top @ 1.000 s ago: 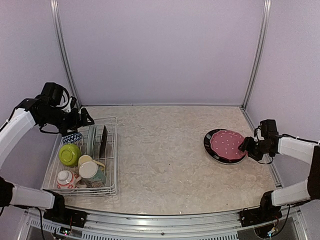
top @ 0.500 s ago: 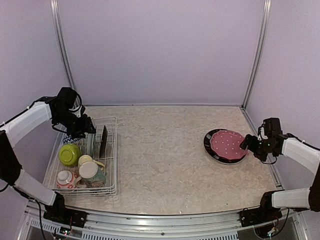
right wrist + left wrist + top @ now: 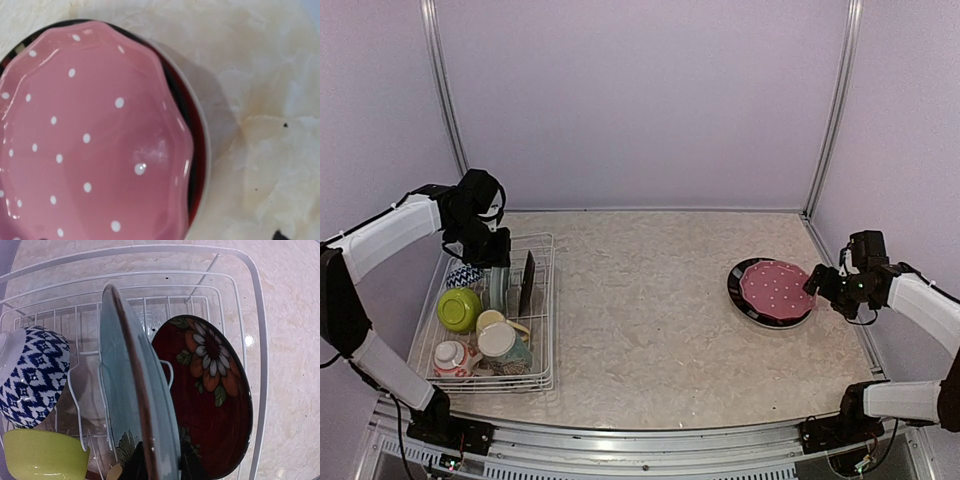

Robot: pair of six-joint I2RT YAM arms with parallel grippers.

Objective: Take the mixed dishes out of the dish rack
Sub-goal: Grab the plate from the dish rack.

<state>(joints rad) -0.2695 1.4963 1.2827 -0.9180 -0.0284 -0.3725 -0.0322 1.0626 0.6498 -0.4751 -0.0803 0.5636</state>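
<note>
Dish rack (image 3: 260, 345) holds pale teal plate (image 3: 120, 390), dark red floral plate (image 3: 210, 400), blue-white bowl (image 3: 35, 375), lime-green bowl (image 3: 40, 457). My left claw (image 3: 162, 467) straddles the pale teal plate, grip unclear; right claw (image 3: 816, 284) empty.

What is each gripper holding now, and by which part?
The left gripper has its jaws astride the pale teal plate at its upper rim; whether they pinch it cannot be told. The right gripper holds nothing.
</note>
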